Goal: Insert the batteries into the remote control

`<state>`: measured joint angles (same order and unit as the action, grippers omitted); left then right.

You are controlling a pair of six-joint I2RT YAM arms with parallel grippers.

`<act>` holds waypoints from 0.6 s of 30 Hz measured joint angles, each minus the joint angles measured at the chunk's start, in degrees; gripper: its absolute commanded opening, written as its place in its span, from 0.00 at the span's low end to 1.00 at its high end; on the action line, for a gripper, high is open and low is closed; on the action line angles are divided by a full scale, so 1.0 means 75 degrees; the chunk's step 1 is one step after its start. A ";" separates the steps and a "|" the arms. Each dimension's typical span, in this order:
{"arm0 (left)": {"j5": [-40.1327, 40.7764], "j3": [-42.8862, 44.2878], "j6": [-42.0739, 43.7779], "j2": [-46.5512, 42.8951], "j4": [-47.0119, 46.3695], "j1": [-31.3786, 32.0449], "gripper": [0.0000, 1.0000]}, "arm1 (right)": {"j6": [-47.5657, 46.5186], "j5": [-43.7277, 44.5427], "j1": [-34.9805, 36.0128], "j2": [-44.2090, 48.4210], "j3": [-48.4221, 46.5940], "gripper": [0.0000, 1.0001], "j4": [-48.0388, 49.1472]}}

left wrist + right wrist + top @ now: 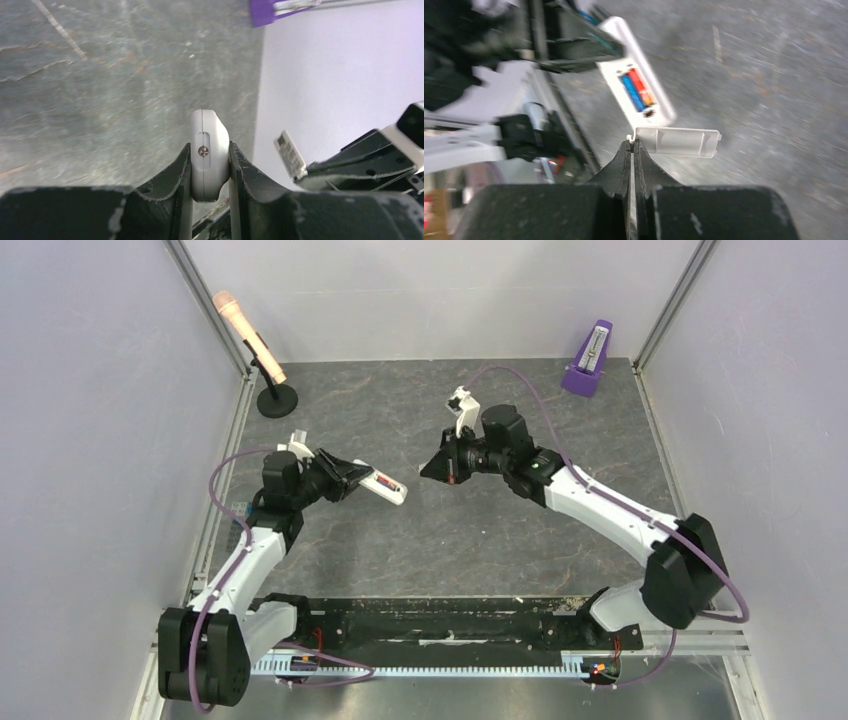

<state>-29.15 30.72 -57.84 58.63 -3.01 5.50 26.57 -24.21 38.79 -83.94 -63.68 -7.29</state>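
Note:
My left gripper (362, 478) is shut on the white remote control (388, 488) and holds it above the table; in the left wrist view the remote (209, 150) sits end-on between the fingers (175, 172). In the right wrist view the remote (659, 102) shows its open battery bay with the blue battery (631, 93) and the red-orange battery (642, 88) side by side inside. My right gripper (631, 145) is shut on the edge of the white battery cover (676, 142), held just short of the remote's end. The cover also shows in the left wrist view (290, 154).
A pink microphone on a black stand (262, 355) stands at the back left. A purple metronome (590, 360) stands at the back right. A black rail (430, 625) runs along the near edge. Grey walls close in both sides.

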 measured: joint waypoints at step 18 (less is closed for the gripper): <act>0.0361 -0.0213 -0.3279 -0.0743 -0.3713 0.0557 0.02 | 0.6883 -0.1049 0.0061 0.1110 0.1489 0.00 0.6458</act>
<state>-26.44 29.12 -82.43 53.06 -30.85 9.67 78.19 -32.08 39.24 -75.61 -52.51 41.15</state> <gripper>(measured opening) 0.311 0.008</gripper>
